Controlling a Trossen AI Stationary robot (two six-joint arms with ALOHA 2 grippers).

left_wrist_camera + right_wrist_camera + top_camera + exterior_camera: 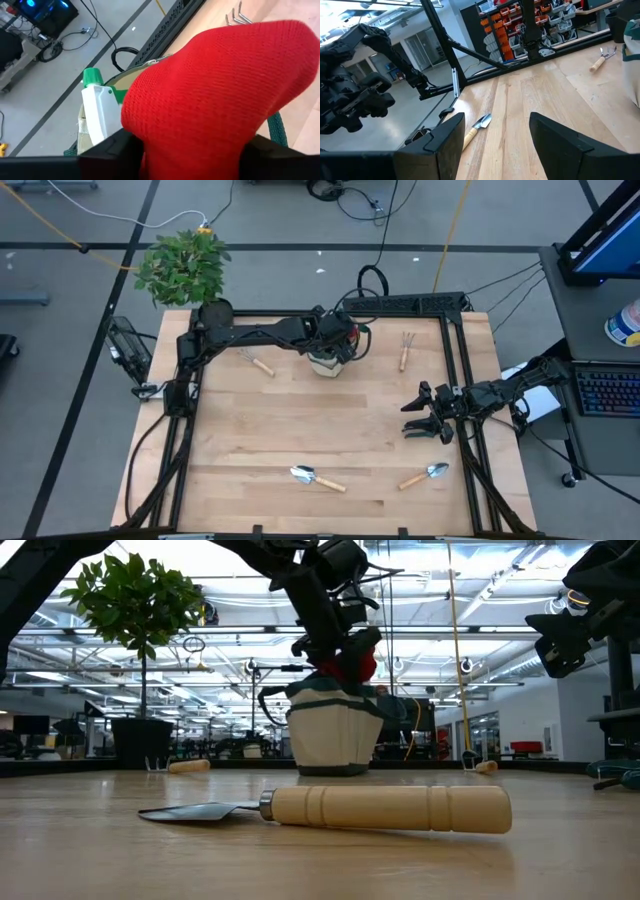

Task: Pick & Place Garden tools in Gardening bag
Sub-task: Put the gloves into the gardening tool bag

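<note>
You are at the placing step: your left hand is over the mouth of the gardening bag at the far side of the tabletop, with the red glove between its fingers. Whether the hand grips the glove or is letting it go, I cannot tell. The green-white bottle stands already inside the bag. The move calls for a clear release, so the glove drops inside and does not hang on the rim, and then a lift straight up.

Your right hand waits near the right edge with fingers wide and nothing between them.

On the tabletop I count 4 tools outside the bag: 2 trowels, one at the near side and one beside it to the right, 1 claw rake right of the bag, and 1 wooden-handled tool left of it.
</note>
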